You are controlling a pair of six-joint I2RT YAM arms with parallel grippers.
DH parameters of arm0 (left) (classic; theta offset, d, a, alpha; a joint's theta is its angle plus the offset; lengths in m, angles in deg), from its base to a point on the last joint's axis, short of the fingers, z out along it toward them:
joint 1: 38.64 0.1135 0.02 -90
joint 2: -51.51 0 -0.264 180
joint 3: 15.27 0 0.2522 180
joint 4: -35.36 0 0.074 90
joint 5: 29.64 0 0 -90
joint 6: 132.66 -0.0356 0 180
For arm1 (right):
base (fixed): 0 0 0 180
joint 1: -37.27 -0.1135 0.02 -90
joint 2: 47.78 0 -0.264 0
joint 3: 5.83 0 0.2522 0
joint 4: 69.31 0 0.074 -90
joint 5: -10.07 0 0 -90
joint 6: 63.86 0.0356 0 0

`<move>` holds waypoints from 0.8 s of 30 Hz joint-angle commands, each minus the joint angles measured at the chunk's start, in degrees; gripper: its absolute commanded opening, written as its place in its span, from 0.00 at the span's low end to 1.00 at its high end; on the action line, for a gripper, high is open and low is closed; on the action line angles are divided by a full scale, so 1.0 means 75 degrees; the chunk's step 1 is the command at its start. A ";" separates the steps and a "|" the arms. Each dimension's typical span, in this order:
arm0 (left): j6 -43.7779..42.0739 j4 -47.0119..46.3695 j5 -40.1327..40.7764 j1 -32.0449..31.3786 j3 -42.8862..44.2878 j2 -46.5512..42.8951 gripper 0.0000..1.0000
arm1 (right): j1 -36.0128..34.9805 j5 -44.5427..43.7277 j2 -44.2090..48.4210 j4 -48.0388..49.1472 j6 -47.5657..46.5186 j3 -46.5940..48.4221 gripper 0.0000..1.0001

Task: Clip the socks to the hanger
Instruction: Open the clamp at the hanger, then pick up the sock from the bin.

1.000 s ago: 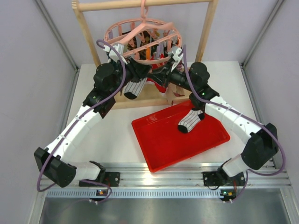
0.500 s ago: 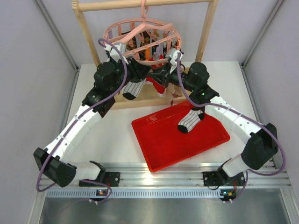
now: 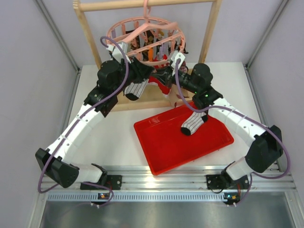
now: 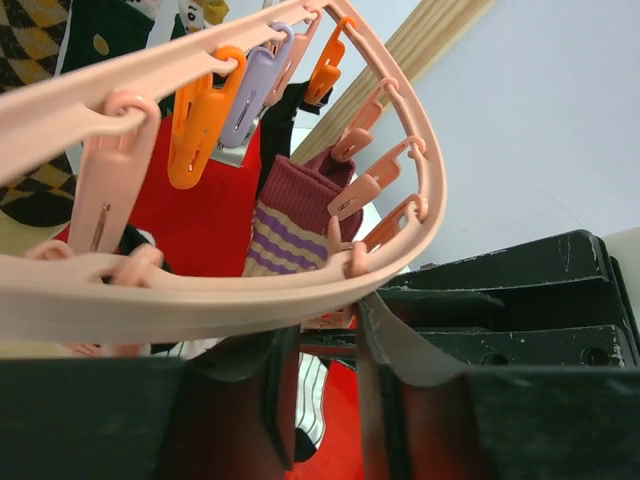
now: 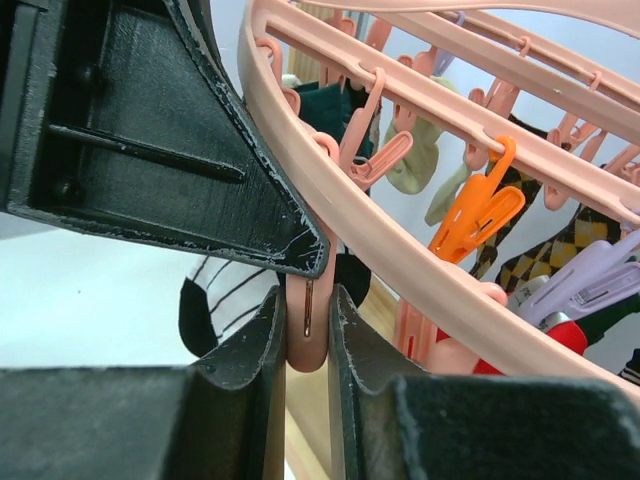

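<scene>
The pink hanger hangs from the wooden rack; its ring also shows in the left wrist view and the right wrist view. My left gripper sits just under the ring, slightly open at a pink peg, with one striped sock dangling behind it. My right gripper faces it, shut on a pink peg on the outer ring, right beside the sock's black cuff. The second striped sock lies on the red tray.
The wooden rack frame stands at the back, its base under both grippers. A red sock, a maroon striped sock and other socks hang from the hanger among orange pegs and purple pegs. Grey walls close both sides.
Both grippers have stayed at about the same height by the hanger ring. The hanger has shifted slightly. The sock on the tray has not moved.
</scene>
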 commanded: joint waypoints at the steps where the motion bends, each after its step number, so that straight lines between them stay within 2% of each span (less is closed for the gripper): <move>1: 0.0208 -0.0489 0.0387 0.0024 0.0367 0.0079 0.23 | -0.0191 0.0553 0.0295 0.0130 -0.0268 0.0011 0.00; 3: 0.0149 -0.0477 0.0387 0.0024 0.0355 0.0067 0.13 | -0.0202 0.0577 0.0331 -0.0011 -0.0303 0.0011 0.02; 4: 0.0126 -0.0466 0.0375 0.0024 0.0355 0.0056 0.09 | -0.0179 0.0554 0.0354 -0.0093 -0.0303 0.0011 0.07; 5: 0.0056 -0.0477 0.0329 0.0024 0.0320 0.0055 0.06 | -0.0179 0.0530 0.0389 -0.0279 -0.0257 0.0011 0.25; 6: 0.0021 -0.0454 0.0340 0.0024 0.0308 0.0055 0.01 | -0.0168 0.0507 0.0412 -0.0386 -0.0221 0.0011 0.33; 7: -0.0003 -0.0454 0.0340 0.0024 0.0285 0.0044 0.00 | -0.0133 0.0507 0.0494 -0.0479 -0.0163 -0.0036 0.47; 10: -0.0073 -0.0477 0.0340 0.0024 0.0191 0.0009 0.00 | -0.0051 0.0658 0.0716 -0.0889 0.0095 -0.0164 0.62; 13: -0.0155 -0.0512 0.0340 0.0024 0.0098 -0.0027 0.00 | 0.0055 0.0764 0.1032 -0.1369 0.0481 -0.0328 0.71; 18: -0.0273 -0.0571 0.0246 0.0036 0.0015 -0.0050 0.00 | 0.0617 0.1268 0.1654 -0.2107 0.1746 -0.1019 0.73; 20: -0.0319 -0.0606 0.0211 0.0036 0.0004 -0.0074 0.00 | 0.1038 0.1257 0.2040 -0.2296 0.2074 -0.1651 0.72; 24: -0.0296 -0.0641 0.0164 0.0036 -0.0031 -0.0062 0.00 | 0.1660 0.0205 0.2638 -0.3197 0.2497 -0.2589 0.65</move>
